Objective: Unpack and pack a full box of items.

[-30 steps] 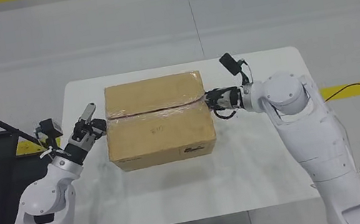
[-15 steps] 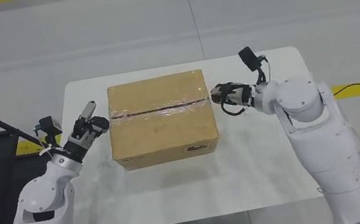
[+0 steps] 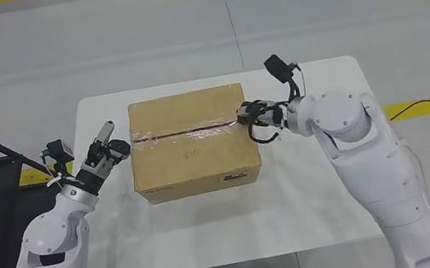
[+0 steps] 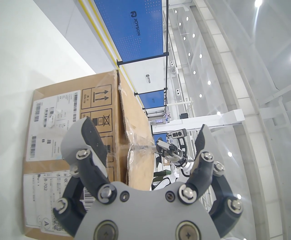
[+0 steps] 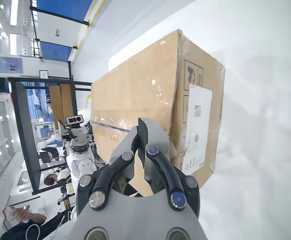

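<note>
One cardboard box (image 3: 192, 142) sat closed on the white table (image 3: 322, 202), midway across its width and nearer the far edge than the near one. Both top flaps lay flat, and a strip of clear tape (image 3: 188, 129) ran along the seam between them from end to end, wrinkled and shiny where it folded over the box's edges. The left gripper (image 3: 118, 148) hung just beside the box's left end, level with the seam and apart from the cardboard. In the left wrist view its two fingers stood spread wide with nothing between them, framing the taped corner of the box. That end of the box carried printed stickers (image 4: 53, 127) and handling marks. The right gripper (image 3: 242, 114) was at the opposite end, right at the top edge where the tape came over. In the right wrist view its dark pads (image 5: 142, 134) were pressed flat together, the tip pointing at the seam. Whether any tape was pinched between them could not be told, nor whether the tip touched the cardboard. A white label (image 5: 197, 127) covered much of the end face below that gripper.
</note>
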`<state>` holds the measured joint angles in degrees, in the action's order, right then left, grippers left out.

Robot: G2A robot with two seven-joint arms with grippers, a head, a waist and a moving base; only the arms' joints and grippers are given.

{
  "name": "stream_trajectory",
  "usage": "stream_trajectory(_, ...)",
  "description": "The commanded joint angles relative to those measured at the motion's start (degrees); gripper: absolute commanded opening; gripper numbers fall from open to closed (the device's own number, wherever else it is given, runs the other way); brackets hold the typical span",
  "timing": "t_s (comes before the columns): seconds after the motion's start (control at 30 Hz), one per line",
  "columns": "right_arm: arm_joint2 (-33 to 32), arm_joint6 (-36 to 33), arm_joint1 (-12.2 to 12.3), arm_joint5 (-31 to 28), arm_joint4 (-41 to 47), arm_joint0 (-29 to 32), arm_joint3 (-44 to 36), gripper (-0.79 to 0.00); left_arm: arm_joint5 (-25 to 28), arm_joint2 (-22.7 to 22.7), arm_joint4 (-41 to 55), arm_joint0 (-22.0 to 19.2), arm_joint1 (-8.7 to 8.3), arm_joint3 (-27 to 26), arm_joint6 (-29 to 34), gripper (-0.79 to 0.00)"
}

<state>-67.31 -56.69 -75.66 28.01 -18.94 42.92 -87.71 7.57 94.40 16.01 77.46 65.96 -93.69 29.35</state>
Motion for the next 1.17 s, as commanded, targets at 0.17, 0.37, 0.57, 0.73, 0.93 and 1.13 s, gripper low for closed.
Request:
stream_trajectory(0.17,0.04,-1.88,0.38,2.19,-0.12,-0.88,1.88,-0.785,0.13,0.58,0.43,0.3,-0.11,0.15,-0.06,0.0)
stream_trajectory(0.37,-0.69,-1.42,0.84,2.67,-0.16,0.02,0.35,-0.785,0.06,0.74,0.66,0.11,-0.19,0.16,0.11,0.0)
stream_trajectory(0.57,-5.76,7.08,1.35,0.4,2.26,4.29,-5.66,-0.785,1.2,2.52,2.16,0.86,-0.34,-0.73,-0.14,0.0)
stream_trajectory(0.73,-10.88,15.36,1.92,-3.23,3.34,10.55,-11.31,-0.526,2.38,5.25,4.7,2.08,-0.52,-1.34,0.03,0.0)
stream_trajectory(0.93,-13.08,19.9,2.03,-5.78,4.98,13.78,-12.95,-0.602,3.1,6.86,5.89,2.54,-0.71,-1.28,1.23,0.0)
stream_trajectory(1.13,-12.97,19.08,2.02,-5.63,4.91,13.55,-12.88,-0.239,3.13,6.87,5.85,2.53,-0.72,-1.25,1.28,0.0)
